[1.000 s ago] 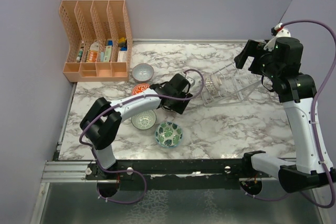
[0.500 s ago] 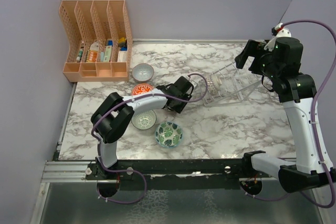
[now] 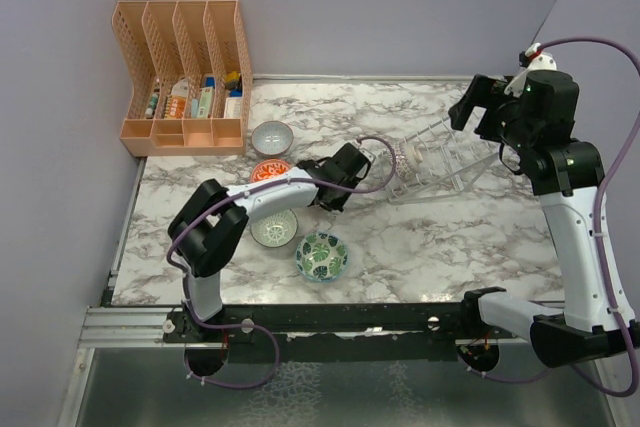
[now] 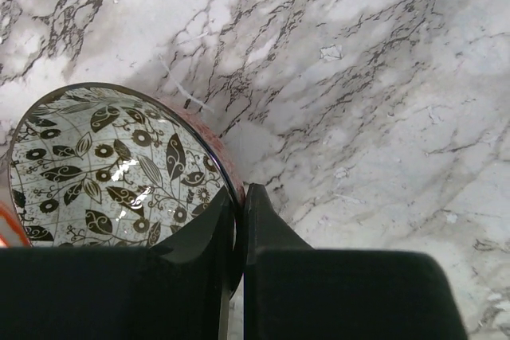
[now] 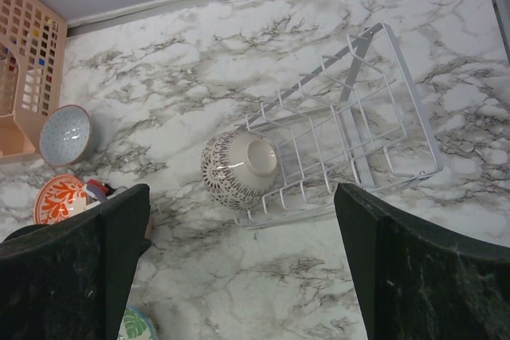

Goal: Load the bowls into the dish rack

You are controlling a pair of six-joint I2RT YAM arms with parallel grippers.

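The left hand (image 4: pixel 241 198) is clenched on the rim of the dark leaf-patterned bowl (image 4: pixel 103 165), low at the marble surface (image 4: pixel 382 77); I cannot tell whether the bowl is lifted. Seen from the top, the dish rack (image 5: pixel 343 125) stands at its 3 o'clock. The lattice bowl (image 5: pixel 237 169) lies tipped on its side at the rack's 9 o'clock end. The right hand (image 3: pixel 468 107) hangs above the rack, fingers spread wide, grasping nothing.

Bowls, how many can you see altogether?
6: grey bowl back left, orange bowl before it, white bowl nearer, green bowl nearest, patterned bowl in the rack, leaf-print bowl gripped by the left jaws. None seem hidden.
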